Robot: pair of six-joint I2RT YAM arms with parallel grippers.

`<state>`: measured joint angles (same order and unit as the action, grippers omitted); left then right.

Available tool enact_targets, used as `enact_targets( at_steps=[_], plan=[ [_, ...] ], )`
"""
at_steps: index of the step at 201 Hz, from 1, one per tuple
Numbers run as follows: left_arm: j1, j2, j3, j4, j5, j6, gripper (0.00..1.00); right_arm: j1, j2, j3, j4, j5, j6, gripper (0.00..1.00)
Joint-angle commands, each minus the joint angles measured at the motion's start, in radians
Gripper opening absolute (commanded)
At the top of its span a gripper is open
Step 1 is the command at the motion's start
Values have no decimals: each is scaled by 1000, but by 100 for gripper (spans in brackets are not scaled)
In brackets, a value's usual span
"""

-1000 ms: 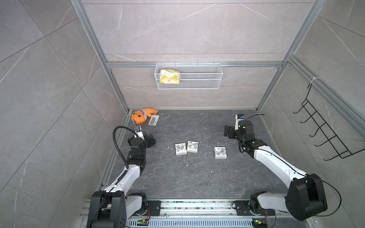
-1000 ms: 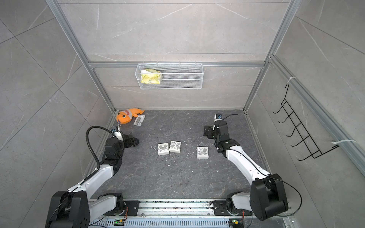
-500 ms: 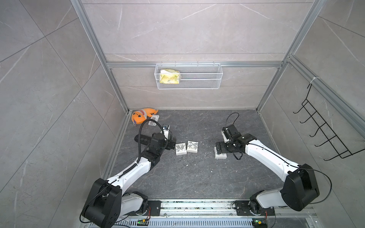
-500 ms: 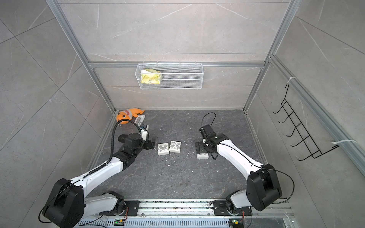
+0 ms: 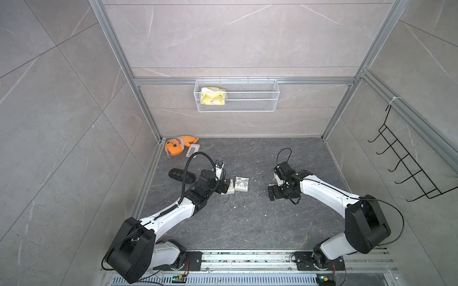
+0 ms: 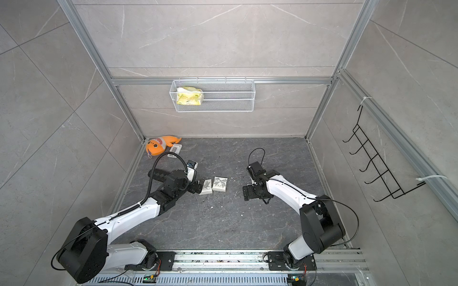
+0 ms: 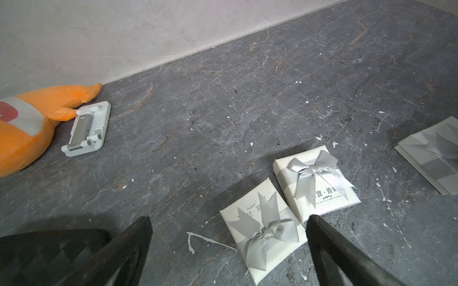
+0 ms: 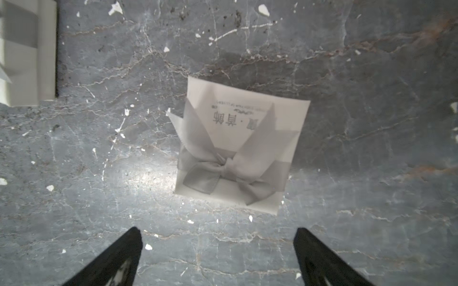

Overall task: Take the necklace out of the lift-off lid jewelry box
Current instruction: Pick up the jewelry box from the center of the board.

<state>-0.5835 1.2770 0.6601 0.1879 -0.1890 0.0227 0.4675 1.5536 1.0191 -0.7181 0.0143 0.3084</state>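
Now, the step: opening a box to reach the necklace. All three boxes look shut, so no lid seems to be off yet.
Necklace: not in sight. It is presumably inside one of the boxes, but which one cannot be told.
Lone box: lies flat on the floor with its lid on and a grey bow on top. It sits askew to the fingers above it.
Right gripper: directly over the lone box, jaws wide apart and empty.
Outer box and inner box: touching each other, well apart from the lone box on the side toward the left arm. The inner box is the nearer of the two to the lone box.
Left gripper: at the outer box, jaws wide apart and empty. One finger is over bare floor and the other is at the seam between the pair.
Doing it well: the wrist probably needs turning until the fingers face two opposite sides of the lid. The grip should be high on the lid, clear of the bow and above the base, and the lift straight up.
Watch for: the base may ride up with the lid, so the free gripper would do well to pin it. At the pair, the seam-side finger could snag the inner box.
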Motion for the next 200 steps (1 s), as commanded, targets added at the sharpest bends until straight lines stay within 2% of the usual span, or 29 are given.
enact_targets(
  at_steps=[1, 76, 135, 200],
  plan=[
    [-17, 2, 43, 51, 26, -3, 100, 4, 39, 7, 32, 22, 26, 98],
    [-44, -10, 24, 52, 15, -4, 100, 0, 114, 27, 114, 97, 63, 92],
    [-53, -9, 22, 47, 14, -3, 100, -18, 151, 42, 145, 78, 48, 87],
    [-60, 23, 34, 45, 41, -13, 100, -31, 139, 40, 140, 42, 21, 73]
  ],
)
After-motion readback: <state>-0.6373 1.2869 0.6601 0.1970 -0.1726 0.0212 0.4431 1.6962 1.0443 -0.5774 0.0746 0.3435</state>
